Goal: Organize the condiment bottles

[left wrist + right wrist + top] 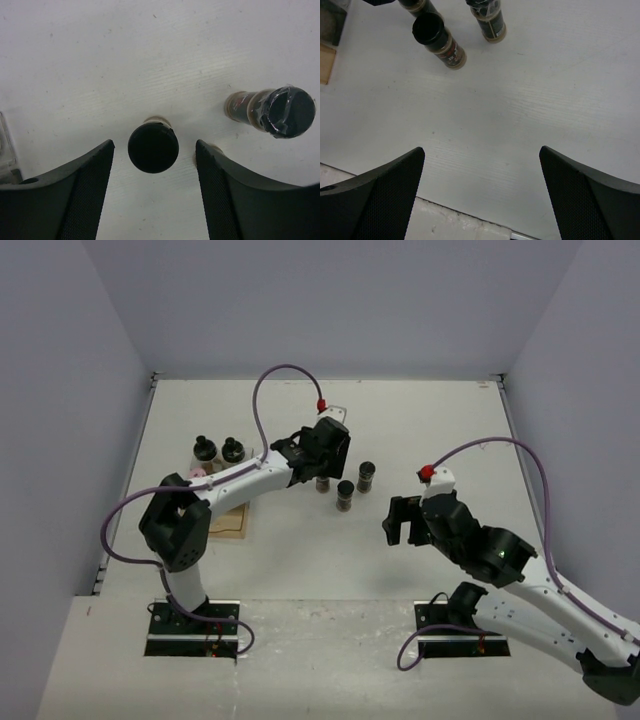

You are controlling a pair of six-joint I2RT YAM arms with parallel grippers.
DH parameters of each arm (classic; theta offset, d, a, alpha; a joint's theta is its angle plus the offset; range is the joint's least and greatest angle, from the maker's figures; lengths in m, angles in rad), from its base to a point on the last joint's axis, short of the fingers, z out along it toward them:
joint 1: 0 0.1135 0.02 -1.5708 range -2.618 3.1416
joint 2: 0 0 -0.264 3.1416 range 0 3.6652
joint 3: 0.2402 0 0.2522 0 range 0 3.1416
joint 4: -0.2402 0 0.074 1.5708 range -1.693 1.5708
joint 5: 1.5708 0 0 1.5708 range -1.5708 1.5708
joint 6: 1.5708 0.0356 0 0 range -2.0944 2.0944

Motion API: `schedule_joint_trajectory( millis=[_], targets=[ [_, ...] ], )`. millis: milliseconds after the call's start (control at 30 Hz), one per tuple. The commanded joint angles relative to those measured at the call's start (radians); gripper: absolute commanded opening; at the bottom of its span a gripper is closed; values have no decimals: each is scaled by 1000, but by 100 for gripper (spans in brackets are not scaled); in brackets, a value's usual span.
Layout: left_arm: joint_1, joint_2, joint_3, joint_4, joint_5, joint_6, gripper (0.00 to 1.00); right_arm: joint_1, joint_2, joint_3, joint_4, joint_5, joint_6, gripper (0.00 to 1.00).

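Note:
Three black-capped condiment bottles stand mid-table: one (323,484) under my left gripper (325,470), one (345,495) in front of it, one (366,476) to the right. In the left wrist view the gripper (155,142) is open, above a black cap (153,148) that sits between the fingertips without touching; a wrapped-cap bottle (272,110) stands to the right. Two more black-capped bottles (205,449) (233,449) and a pink-lidded one (198,472) stand at the left. My right gripper (405,523) (482,150) is open and empty over bare table, with bottles (439,40) (487,20) ahead. No cream-yellow jar shows.
The flat wooden rack (228,523) lies by the left arm's base; its clear panel edge (5,145) shows in the left wrist view. The table's front edge (445,212) runs just under the right gripper. Walls enclose the table on three sides.

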State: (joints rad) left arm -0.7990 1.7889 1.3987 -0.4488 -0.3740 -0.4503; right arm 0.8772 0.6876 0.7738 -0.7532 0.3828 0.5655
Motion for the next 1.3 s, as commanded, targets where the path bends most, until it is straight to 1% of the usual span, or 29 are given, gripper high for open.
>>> schedule_joint_trajectory(
  millis=[0, 67, 233, 267, 333, 367, 400, 433, 500, 533, 600, 700, 833, 933, 967, 1000, 1067, 1100, 1133, 1167, 1233, 1267],
  targets=[
    [0, 36, 43, 21, -26, 19, 67, 6, -13, -5, 14, 14, 10, 99],
    [0, 50, 45, 16, -29, 15, 64, 8, -16, -7, 17, 16, 10, 99],
    [1, 52, 51, -8, -54, 5, 64, 8, -8, -5, 15, 19, 10, 99],
    [3, 55, 52, -11, -57, 5, 62, 8, -8, -4, 15, 21, 11, 99],
    [3, 55, 57, -17, -62, 7, 49, 8, -8, -2, 12, 22, 10, 99],
    [3, 55, 59, -21, -65, 7, 33, 8, -8, -2, 12, 22, 11, 99],
    [3, 50, 60, -22, -69, 5, 26, 8, -8, -2, 12, 24, 10, 99],
    [4, 43, 63, -33, -74, 4, 15, 8, -8, -2, 12, 25, 11, 99],
    [4, 29, 65, -41, -88, -2, 9, 8, -10, -2, 11, 27, 14, 99],
    [4, 12, 66, -50, -95, -2, 1, 8, -10, -2, 9, 28, 14, 99],
    [6, -8, 75, -71, -117, -5, 0, 8, -13, -2, 9, 33, 14, 99],
    [6, -77, 82, -151, -170, -31, 0, 8, -17, -4, 11, 31, 16, 99],
    [6, -258, 56, -247, -230, -86, 0, 9, -20, -4, 8, 31, 16, 99],
    [9, -396, -4, -333, -308, -140, 0, 14, -25, -4, 9, 36, 19, 99],
    [17, -428, -18, -382, -319, -155, 0, 16, -26, -5, 8, 37, 19, 99],
    [24, -494, -33, -407, -328, -183, 0, 17, -28, -5, 8, 37, 19, 99],
    [37, -558, -85, -451, -347, -205, 0, 19, -28, -4, 6, 36, 19, 99],
    [38, -624, -108, -461, -348, -211, 0, 17, -31, -4, 6, 36, 20, 99],
    [41, -657, -147, -473, -359, -217, 0, 17, -31, -4, 6, 36, 20, 99],
    [56, -710, -161, -505, -368, -237, 0, 22, -33, -7, 8, 31, 19, 99],
    [89, -758, -203, -530, -399, -252, 0, 22, -39, -7, 12, 30, 16, 99],
    [150, -799, -220, -516, -396, -251, 0, 23, -39, -7, 14, 25, 16, 99]
  ],
)
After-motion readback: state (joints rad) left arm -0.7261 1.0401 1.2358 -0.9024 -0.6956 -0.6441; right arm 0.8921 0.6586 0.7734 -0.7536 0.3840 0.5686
